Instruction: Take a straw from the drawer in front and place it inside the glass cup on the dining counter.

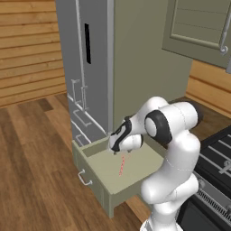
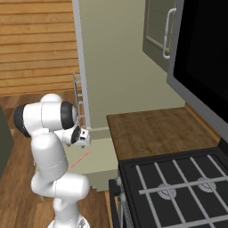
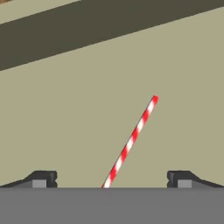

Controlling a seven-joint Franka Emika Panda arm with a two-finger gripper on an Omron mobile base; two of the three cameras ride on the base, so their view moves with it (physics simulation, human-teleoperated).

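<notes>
The sage-green drawer (image 1: 135, 189) stands pulled out, with its silver bar handle (image 1: 84, 178) on the front. On its flat floor lies the red and white striped straw (image 1: 122, 165) (image 2: 80, 159) (image 3: 131, 141). My gripper (image 1: 121, 152) (image 3: 111, 179) hovers just above the straw's near end, pointing down into the drawer. Its two dark fingertips (image 3: 43, 178) are spread wide, one on each side of the straw, and touch nothing. The glass cup and the dining counter are out of view.
Tall grey refrigerator (image 1: 85, 67) with drawer handles stands behind the open drawer. A wood counter top (image 2: 156, 133) and a black stove (image 2: 178, 187) lie to the right. Upper cabinets (image 1: 198, 27) hang above. Wood floor (image 1: 36, 171) spreads to the left.
</notes>
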